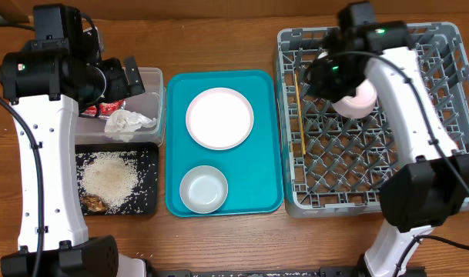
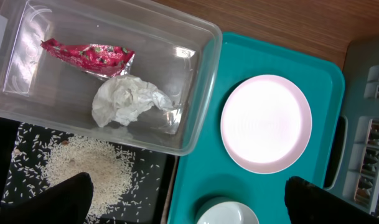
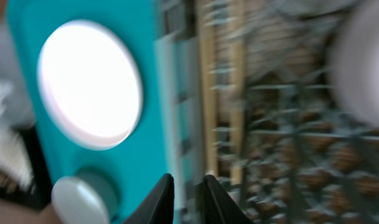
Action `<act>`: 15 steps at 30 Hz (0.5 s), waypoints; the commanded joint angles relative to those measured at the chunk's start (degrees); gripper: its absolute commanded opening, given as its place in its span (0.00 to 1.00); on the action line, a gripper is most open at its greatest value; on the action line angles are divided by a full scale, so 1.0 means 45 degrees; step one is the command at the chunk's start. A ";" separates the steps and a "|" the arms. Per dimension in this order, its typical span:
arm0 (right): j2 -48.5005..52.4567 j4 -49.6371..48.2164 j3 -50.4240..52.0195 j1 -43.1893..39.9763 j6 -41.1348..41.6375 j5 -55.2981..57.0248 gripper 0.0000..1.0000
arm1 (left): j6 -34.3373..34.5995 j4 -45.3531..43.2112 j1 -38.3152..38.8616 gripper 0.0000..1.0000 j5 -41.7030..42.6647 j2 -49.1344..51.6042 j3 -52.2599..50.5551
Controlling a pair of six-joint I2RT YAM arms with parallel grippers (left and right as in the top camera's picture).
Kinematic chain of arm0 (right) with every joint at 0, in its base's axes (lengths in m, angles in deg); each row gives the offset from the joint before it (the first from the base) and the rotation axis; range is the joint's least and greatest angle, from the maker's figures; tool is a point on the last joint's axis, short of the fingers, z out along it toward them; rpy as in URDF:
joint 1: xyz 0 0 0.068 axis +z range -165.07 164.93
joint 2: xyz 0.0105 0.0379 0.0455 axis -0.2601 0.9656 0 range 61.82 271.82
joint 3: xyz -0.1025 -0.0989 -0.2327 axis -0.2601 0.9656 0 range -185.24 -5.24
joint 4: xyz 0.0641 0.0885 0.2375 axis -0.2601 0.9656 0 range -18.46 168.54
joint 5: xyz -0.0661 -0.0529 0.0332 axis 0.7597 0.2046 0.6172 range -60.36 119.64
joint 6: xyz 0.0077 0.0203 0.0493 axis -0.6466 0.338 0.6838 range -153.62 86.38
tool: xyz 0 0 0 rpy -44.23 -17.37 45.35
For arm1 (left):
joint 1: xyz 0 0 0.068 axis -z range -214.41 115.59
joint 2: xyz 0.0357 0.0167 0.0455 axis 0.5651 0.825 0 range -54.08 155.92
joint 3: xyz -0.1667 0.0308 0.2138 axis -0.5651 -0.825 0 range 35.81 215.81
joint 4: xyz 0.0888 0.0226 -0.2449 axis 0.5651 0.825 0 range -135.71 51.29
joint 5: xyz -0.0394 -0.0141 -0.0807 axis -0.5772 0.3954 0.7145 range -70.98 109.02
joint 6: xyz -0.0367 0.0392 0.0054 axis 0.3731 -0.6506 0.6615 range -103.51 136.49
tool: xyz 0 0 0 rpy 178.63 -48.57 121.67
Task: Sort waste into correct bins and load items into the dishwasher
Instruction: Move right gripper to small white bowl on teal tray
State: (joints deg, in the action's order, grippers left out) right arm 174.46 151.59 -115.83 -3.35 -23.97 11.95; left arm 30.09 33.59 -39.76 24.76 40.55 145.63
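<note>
Blurring smears the whole right wrist view, so the dish rack (image 1: pixel 334 185) reads there only as a grey lattice and the pinkish bowl (image 1: pixel 360 100) as a pale blob cut by the frame edge. Overhead, the right arm covers part of that rounded bowl, which sits in the rack's upper middle. The right tool (image 3: pixel 188 199) shows two dark tapered fingers (image 3: pixel 161 200) a narrow gap apart, nothing between them, near the rack's left edge beside the thin wooden chopsticks (image 1: pixel 300 115), which lie flat along the rack's left side. The left tool (image 2: pixel 186 193) stands wide apart and empty, only its black fingertips (image 2: pixel 65 199) poking in at the bottom of its view, above the clear plastic tub (image 2: pixel 201 81). Inside the tub lie the shiny red snack wrapper (image 2: pixel 86 55) and the crumpled white paper napkin (image 2: pixel 128 99), just beside each other; overhead the left arm hides the tub's left part. Below it, the flat black tray (image 1: pixel 148 150) holds a loose heap of white rice (image 1: pixel 109 175) with brown scraps (image 1: pixel 93 203) at its lower left corner. On the teal tray (image 1: pixel 265 154), a smooth round pale pink plate (image 1: pixel 219 118) lies apart from a small grey-white bowl (image 1: pixel 203 188), whose lower half the left wrist view cuts off. All rest on a wooden surface (image 1: pixel 219 246)
</note>
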 commanded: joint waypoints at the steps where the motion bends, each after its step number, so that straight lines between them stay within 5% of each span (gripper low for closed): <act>1: -0.0389 0.0253 -0.0189 0.1039 -0.0248 -0.0991 0.21 | 0.0170 -0.0010 0.0024 1.00 -0.0083 0.0092 0.0010; 15: -0.0384 0.0607 -0.0165 0.6431 -0.0189 -0.0937 0.27 | 0.0170 -0.0010 0.0024 1.00 -0.0087 0.0092 0.0010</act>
State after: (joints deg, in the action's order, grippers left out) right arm 174.46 154.72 -115.83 21.26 -24.65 8.41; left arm 30.09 33.57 -39.76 24.73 40.55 145.63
